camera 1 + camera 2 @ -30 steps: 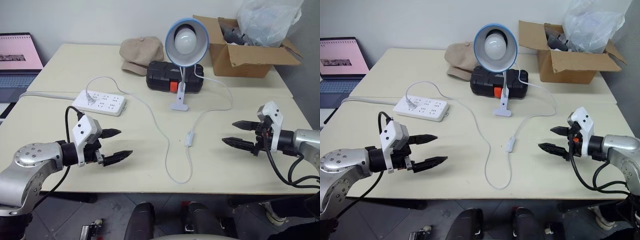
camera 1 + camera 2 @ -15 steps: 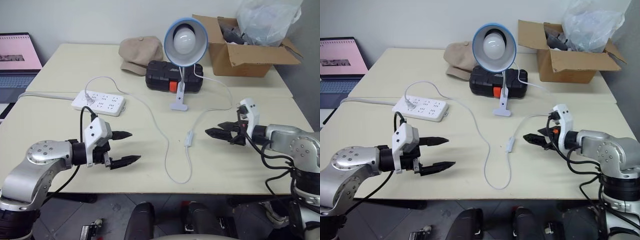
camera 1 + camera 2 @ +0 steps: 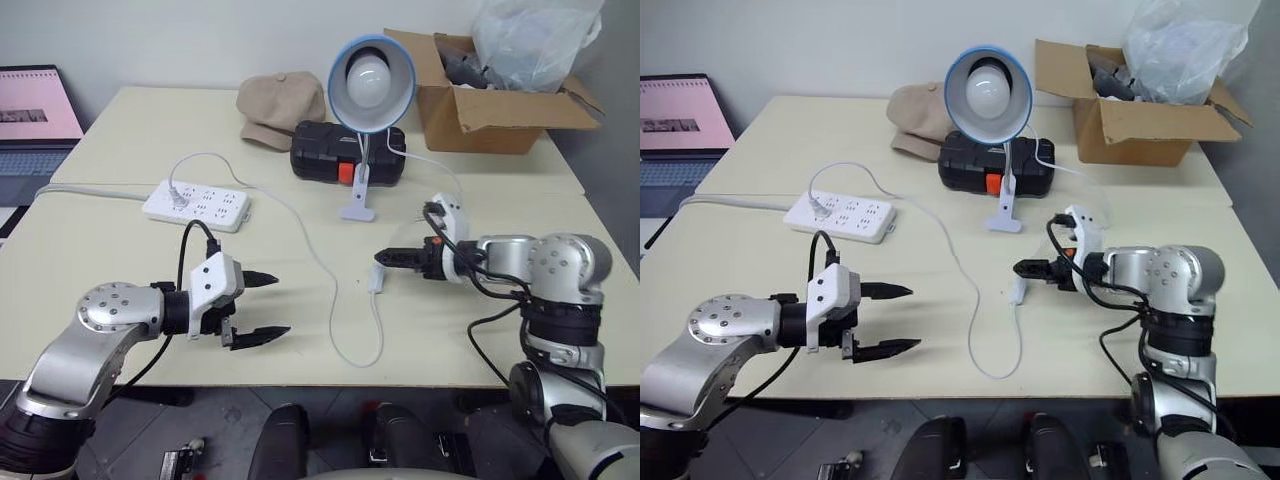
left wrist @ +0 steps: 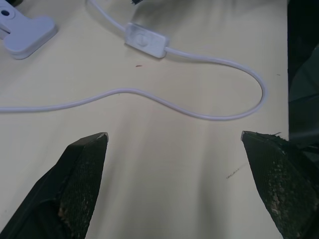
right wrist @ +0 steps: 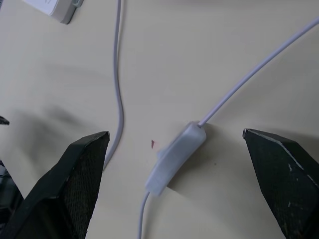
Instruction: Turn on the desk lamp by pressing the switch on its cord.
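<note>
A: Where is the switch (image 3: 377, 278)?
B: On the beige table (image 3: 120, 230), in front of the desk lamp's white clip base, lying flat along the cord (image 3: 300, 235), which loops toward the table's near edge past the switch.

A: And the right gripper (image 3: 387, 258)?
B: Right over the switch. Its 2 fingers stand wide apart, gripping nothing; in the right wrist view the switch (image 5: 175, 158) sits between the 2 black fingertips (image 5: 79, 172). Whether a tip touches it, I can't quite tell.

A: The left gripper (image 3: 267, 306)?
B: Well to the left of the switch, over bare table, spread wide and empty.

A: The lamp itself?
B: The desk lamp (image 3: 371, 82) stands behind the switch, bulb looking unlit. A black case (image 3: 320, 152) is just behind its clip, with a beige cap (image 3: 280, 105), a power strip (image 3: 196, 204) to the left and a cardboard box (image 3: 490, 105) to the right.
</note>
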`<state>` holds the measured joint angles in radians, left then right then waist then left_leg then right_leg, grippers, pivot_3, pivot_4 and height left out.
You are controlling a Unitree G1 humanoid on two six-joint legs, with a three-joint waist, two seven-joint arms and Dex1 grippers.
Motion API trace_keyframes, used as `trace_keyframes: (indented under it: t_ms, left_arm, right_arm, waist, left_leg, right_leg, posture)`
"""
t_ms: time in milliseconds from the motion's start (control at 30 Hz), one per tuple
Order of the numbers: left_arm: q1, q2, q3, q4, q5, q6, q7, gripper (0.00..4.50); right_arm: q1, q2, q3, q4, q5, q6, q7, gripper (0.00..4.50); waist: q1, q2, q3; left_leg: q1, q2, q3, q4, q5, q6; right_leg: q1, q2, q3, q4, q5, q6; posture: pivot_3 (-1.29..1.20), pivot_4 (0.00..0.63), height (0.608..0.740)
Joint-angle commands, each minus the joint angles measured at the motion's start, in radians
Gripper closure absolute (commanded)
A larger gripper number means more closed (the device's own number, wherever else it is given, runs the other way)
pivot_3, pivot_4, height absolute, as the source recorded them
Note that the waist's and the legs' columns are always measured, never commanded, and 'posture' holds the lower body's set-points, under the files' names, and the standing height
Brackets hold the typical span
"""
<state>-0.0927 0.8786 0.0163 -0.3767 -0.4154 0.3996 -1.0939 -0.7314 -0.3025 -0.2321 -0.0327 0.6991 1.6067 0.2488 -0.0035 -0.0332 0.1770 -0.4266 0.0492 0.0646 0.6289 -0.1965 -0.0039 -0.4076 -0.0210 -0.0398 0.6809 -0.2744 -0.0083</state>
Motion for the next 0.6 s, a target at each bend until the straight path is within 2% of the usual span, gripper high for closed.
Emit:
trace_keyframes:
  t_ms: [33,600]
  left_arm:
    - [0.006,-0.011,-0.006,-0.009,0.023,-0.039,0.013,0.05]
    - [0.023,-0.045,-0.01,-0.007,0.043,-0.065,0.038,0.05]
  right_arm:
    - [-0.034,0.017,-0.016,0.048,0.006,0.008,-0.026,0.0]
    - [-0.053,0.055,0.016,0.117,0.027,0.008,-0.068,0.0]
  waist:
    - [0.0,0.0,0.0]
    - [-0.001,0.0,0.0]
  left_leg:
    - [0.0,0.0,0.0,0.0,0.0,0.0]
    - [0.0,0.0,0.0,0.0,0.0,0.0]
  right_leg:
    - [0.0,0.0,0.0,0.0,0.0,0.0]
    - [0.0,0.0,0.0,0.0,0.0,0.0]
  posture:
    - [0.0,0.15,0.74]
    - [0.0,0.15,0.74]
